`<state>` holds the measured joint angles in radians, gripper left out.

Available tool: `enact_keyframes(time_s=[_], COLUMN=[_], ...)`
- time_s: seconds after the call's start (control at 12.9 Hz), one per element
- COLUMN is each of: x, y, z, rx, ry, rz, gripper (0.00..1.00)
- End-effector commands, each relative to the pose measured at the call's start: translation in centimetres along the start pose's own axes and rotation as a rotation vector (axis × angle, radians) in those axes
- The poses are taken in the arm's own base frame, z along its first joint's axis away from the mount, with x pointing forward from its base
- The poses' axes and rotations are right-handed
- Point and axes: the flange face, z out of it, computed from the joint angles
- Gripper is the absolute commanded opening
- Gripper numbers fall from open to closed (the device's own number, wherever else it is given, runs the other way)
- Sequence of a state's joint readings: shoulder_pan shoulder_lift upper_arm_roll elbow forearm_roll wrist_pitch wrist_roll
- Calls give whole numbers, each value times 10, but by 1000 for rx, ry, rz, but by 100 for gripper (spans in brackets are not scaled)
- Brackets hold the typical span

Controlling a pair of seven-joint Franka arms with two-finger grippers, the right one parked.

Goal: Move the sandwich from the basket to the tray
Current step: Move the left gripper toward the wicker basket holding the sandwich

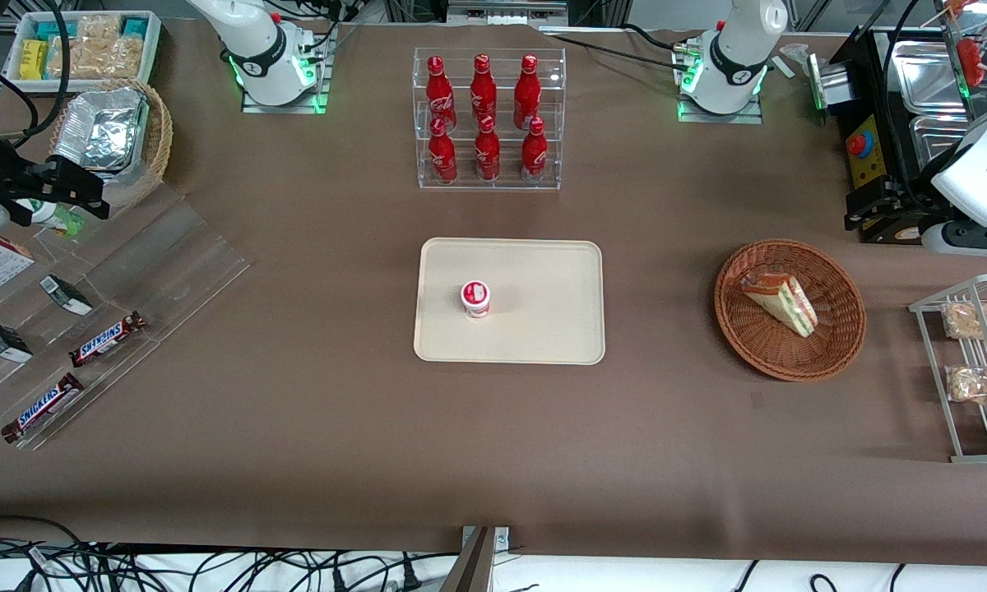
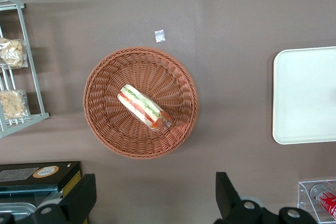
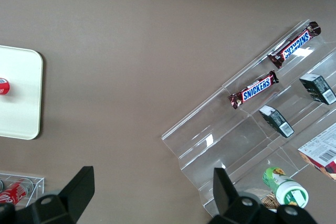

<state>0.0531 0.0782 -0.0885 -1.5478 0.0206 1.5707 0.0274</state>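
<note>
While our gripper hangs wide open and empty, we log the sandwich in the basket, directly below, apart.

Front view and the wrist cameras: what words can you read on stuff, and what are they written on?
"SNICKERS": on the two chocolate bars on the clear stepped stand.
Red bottles in the clear rack: white script, too blurred to read.
Small cup on the tray: label unreadable.
Small dark boxes: print too small.
Sandwich in the basket: no words visible.
The gripper hangs open above the basket.
</note>
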Motion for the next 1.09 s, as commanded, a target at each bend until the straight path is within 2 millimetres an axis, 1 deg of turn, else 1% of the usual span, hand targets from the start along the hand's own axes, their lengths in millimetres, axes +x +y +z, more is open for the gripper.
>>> enact_keyframes(time_s=[0.0,0.16,0.39,0.54,0.62,0.78,0.93,1.01], x=[0,-1,5,7,8,8,5,1], y=[-3,-4,-8,-29,-29,-33,-35,-41], z=[0,2,25,49,62,95,127,141], rx=[19,18,17,12,13,16,18,18], ry=[-2,-21,-54,-65,-67,-59,-54,-58], rz=[21,18,-5,-76,-101,-208,-300,-343], gripper=[100,100,100,100,100,100,100,100])
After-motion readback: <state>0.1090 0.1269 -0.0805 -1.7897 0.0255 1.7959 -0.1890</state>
